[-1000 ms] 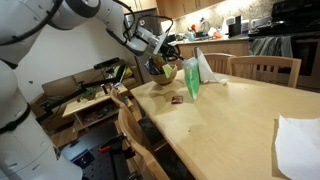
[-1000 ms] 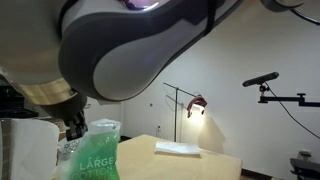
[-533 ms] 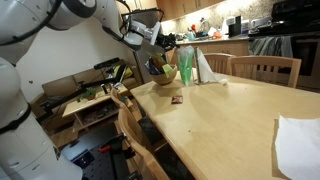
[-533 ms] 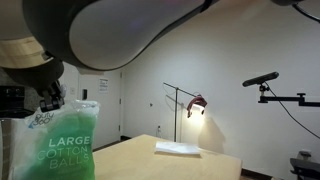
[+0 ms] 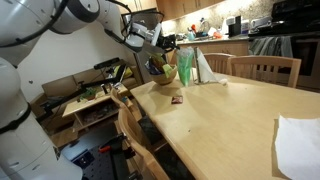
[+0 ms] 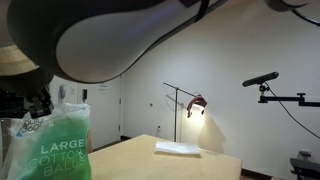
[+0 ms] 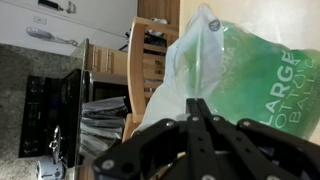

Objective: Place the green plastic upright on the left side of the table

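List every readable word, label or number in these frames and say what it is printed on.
"LARGE COTTON BALLS": white print on the bright light-green crinkly plastic bag in an exterior view.
"LARGE", "OT", "BA": the same print in the wrist view, running sideways up the bag.
"360": small blue print at the upper left of the same bag in an exterior view.
Nothing else is legible.

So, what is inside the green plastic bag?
The contents cannot be made out through the green plastic bag. Only its print shows, which reads large cotton balls.
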Robot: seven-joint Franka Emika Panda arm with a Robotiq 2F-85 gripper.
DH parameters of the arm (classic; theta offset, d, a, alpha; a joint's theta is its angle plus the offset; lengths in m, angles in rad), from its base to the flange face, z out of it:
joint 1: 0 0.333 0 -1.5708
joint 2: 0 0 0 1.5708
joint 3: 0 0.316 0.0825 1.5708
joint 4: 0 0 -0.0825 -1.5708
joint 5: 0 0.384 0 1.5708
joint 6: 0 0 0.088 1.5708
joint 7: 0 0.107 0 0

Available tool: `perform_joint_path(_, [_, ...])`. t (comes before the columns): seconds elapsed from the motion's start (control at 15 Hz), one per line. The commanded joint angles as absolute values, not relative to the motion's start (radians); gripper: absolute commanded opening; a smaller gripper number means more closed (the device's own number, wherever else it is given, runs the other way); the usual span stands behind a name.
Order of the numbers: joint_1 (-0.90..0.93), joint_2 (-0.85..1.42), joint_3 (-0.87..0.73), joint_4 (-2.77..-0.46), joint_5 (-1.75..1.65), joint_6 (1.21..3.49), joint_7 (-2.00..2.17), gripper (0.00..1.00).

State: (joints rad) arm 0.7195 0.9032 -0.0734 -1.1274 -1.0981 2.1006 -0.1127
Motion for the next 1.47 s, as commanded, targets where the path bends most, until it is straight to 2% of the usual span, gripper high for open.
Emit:
perform_joint_path(0.0, [0.695, 0.954, -0.026, -1.033, -1.156, 2.166, -0.196, 0.0])
perform_joint_path(0.4, [0.675, 1.006, 0.027, -0.959, -1.22, 2.329, -0.328, 0.0])
perform_joint_path(0.47, [0.698, 0.972, 0.004, -1.016, -1.197, 2.282, -0.277, 0.02])
perform_joint_path(1.4, [0.675, 1.015, 0.024, -0.99, -1.203, 2.382, -0.322, 0.0])
